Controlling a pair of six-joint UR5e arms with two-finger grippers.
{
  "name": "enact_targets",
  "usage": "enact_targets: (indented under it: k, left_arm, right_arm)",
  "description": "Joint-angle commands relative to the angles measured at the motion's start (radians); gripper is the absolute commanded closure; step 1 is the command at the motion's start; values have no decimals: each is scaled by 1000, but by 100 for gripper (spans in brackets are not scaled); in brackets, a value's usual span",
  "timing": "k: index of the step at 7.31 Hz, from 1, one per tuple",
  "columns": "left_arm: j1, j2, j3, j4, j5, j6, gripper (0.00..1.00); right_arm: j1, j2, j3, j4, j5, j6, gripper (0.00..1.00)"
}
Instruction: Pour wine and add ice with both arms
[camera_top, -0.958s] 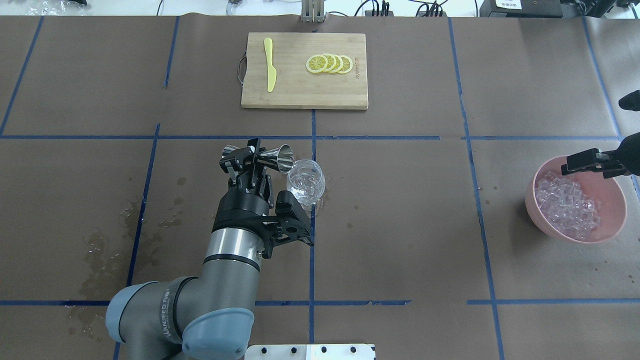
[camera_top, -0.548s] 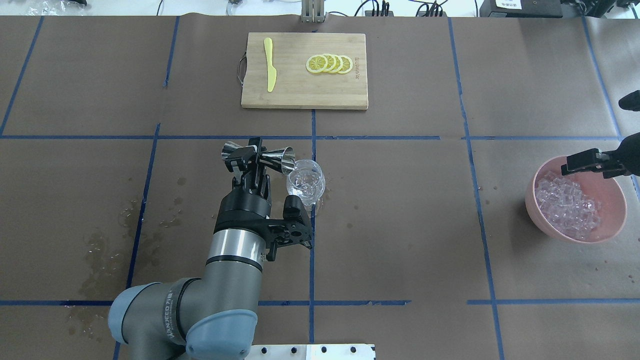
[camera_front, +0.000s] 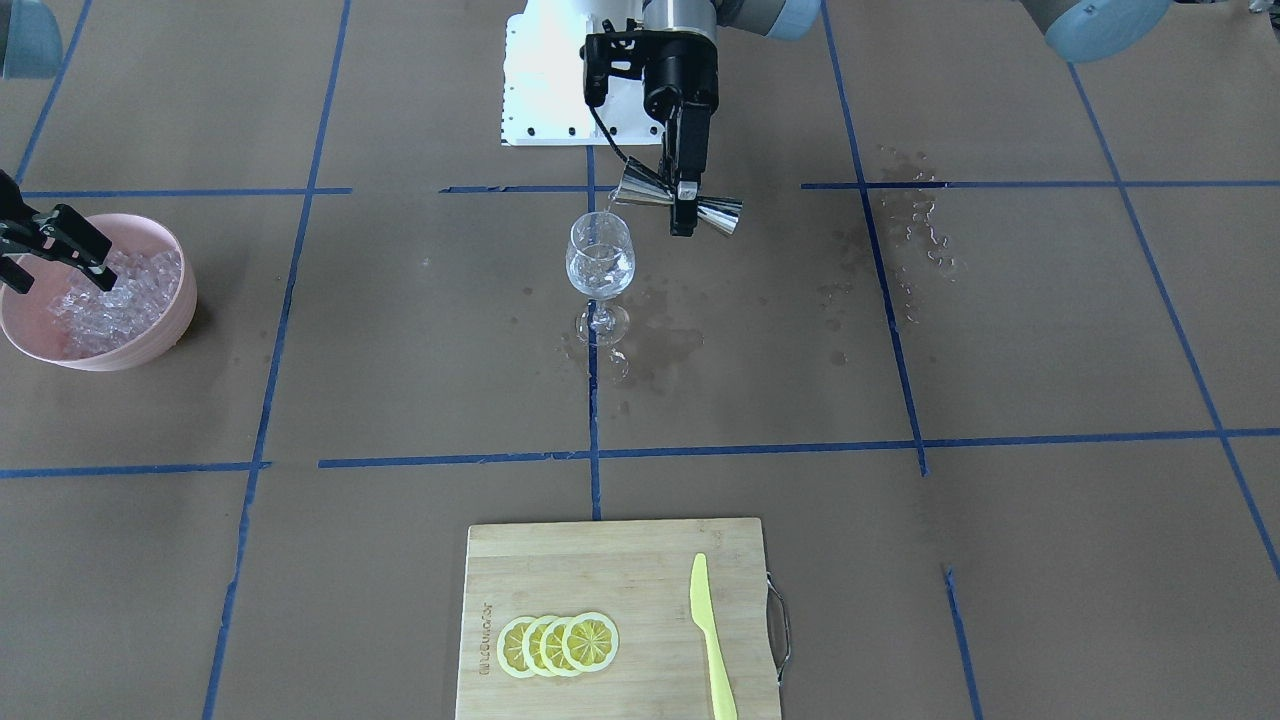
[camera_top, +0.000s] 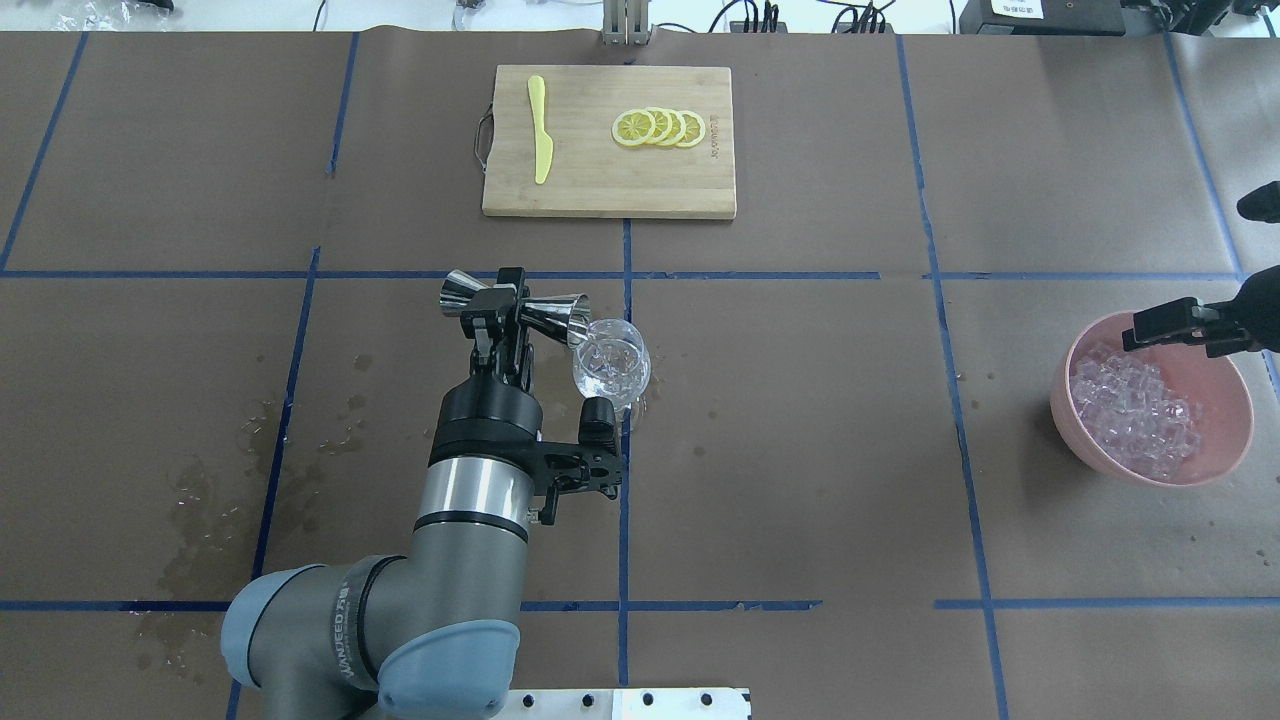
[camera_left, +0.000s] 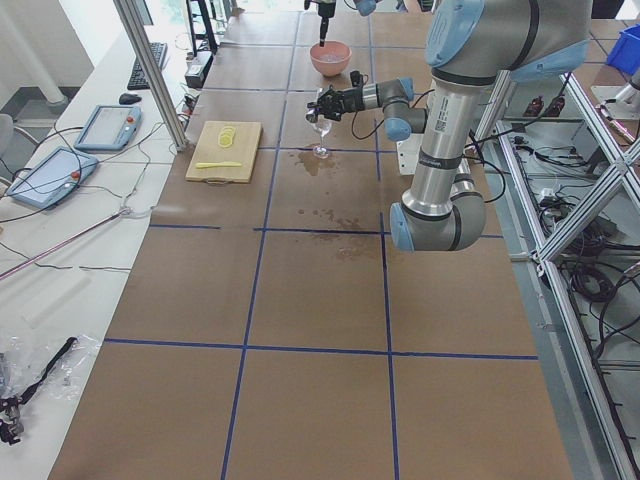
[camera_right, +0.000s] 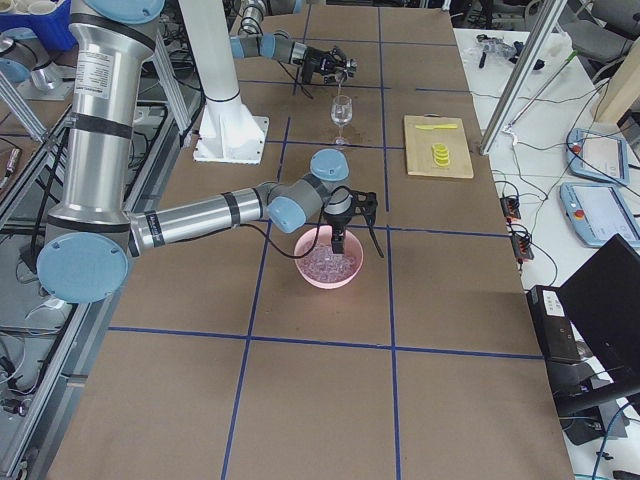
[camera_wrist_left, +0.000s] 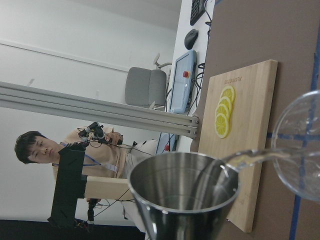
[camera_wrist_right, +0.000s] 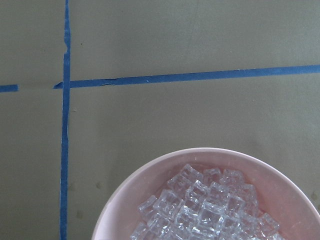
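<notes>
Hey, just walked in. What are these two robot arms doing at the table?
They are making a drink. The left gripper has its fingers shut on a steel jigger, tipped so a thin stream of clear wine runs into the wine glass. The right gripper hangs over a pink bowl of ice, fingers apart, holding nothing. Lemon slices and a yellow knife lie on a cutting board.

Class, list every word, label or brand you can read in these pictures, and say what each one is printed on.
"HANJEED", as far as it can be made out: on the left arm, along its grey sleeve; the smaller print beside it is too small to read.
Brand mark burned into the board, beside the lemon slices: too blurred to read.
White label on the black box at the far edge: too small to read.
</notes>
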Motion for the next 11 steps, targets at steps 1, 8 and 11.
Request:
enact_targets:
  k: [1,8,11]
  left_arm:
    - [0,-6,10,0,23,64,100]
    - [2,-26,19,-18,39,63,100]
    - [-6,6,15,-98,39,61,100]
  right_arm:
    - [0,0,0,0,1,1,0]
    - [0,8,0,2,1,1,0]
    - [0,9,0,2,1,1,0]
